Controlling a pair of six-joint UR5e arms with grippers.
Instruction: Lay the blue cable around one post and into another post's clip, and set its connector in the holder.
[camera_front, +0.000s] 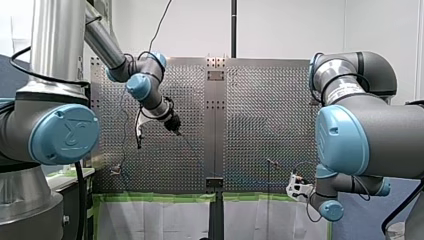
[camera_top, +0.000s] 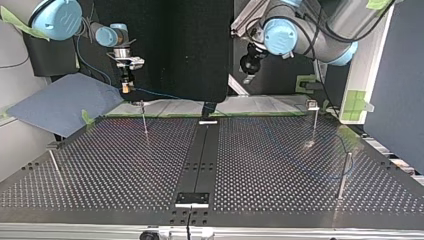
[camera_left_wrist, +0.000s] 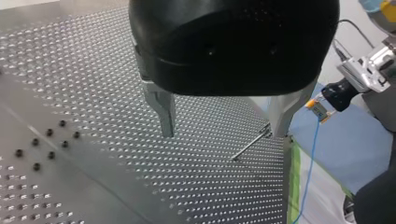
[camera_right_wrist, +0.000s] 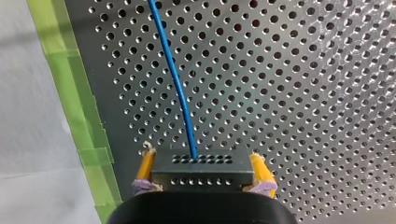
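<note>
My right gripper (camera_right_wrist: 201, 184) is shut, its yellow pads (camera_right_wrist: 145, 168) clamping the black connector (camera_right_wrist: 201, 168). The blue cable (camera_right_wrist: 175, 79) leaves the connector and runs ahead over the perforated plate. In the top view my right gripper (camera_top: 125, 89) hangs at the far left edge of the table, close above a thin post (camera_top: 144, 117), and the cable (camera_top: 162, 94) trails to the right. My left gripper (camera_left_wrist: 224, 133) is open and empty, its metal fingers (camera_left_wrist: 161, 112) high over the plate. The left wrist view also shows the connector (camera_left_wrist: 320, 109) in my right gripper.
More thin posts stand on the table (camera_top: 280, 165): one at the far right (camera_top: 315, 120), one near right (camera_top: 345, 175), one near left (camera_top: 54, 165). A black strip down the middle carries small brackets (camera_top: 192, 198). Green tape (camera_right_wrist: 70, 79) marks the plate's edge.
</note>
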